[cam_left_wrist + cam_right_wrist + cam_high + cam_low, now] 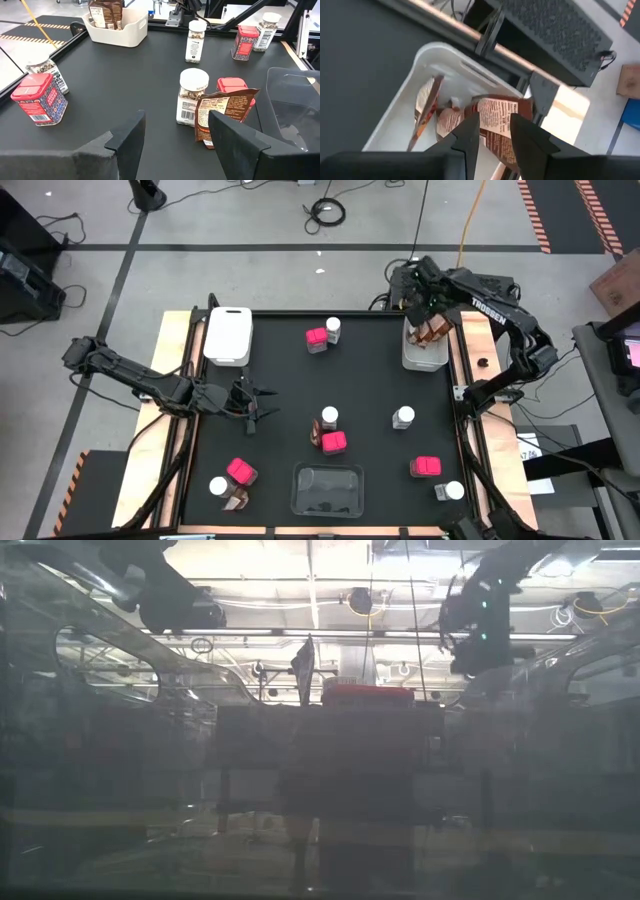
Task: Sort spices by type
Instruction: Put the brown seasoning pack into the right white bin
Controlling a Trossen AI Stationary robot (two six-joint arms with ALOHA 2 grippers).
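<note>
My right gripper [495,132] hangs open above the white tray [421,360] at the table's far right. It points steeply down at the brown spice packets [492,117] standing in the tray and touches none. My left gripper [175,142] waits open over the table's left middle [252,406], with nothing between its fingers. Ahead of it stand a white-lidded jar [192,96], a brown packet [220,116] and a pink box [234,87] close together. More pink boxes [316,340], white-lidded jars [403,417] and a brown packet [235,500] stand about the black table.
A second white tray [228,335] sits at the far left, a clear tray [326,488] at the near middle. Raised wooden rails [172,360] border the table on both sides. The low view shows little but both arms overhead.
</note>
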